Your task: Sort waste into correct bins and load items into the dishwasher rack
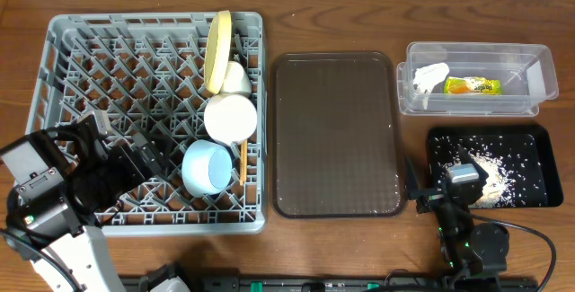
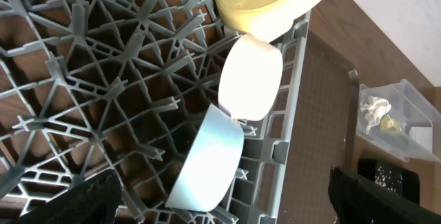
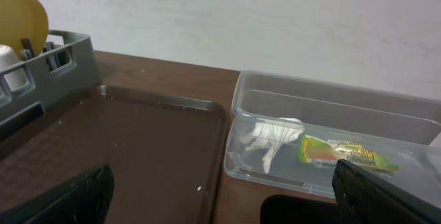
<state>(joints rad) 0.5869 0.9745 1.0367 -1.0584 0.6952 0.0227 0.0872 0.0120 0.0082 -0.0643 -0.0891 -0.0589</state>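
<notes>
Overhead, your left tool hangs wide and empty above the dishwasher rack; your right tool stands wide and empty over the black tray. Left wrist: light blue bowl, white bowl and yellow plate sit ahead of the tool, in the rack. Right wrist: ahead, the clear container holds napkin and wrapper.

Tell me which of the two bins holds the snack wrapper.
The clear plastic container at the table's far right corner: the snack wrapper lies inside it beside the crumpled napkin. The black tray in front of it holds only rice scraps.
</notes>
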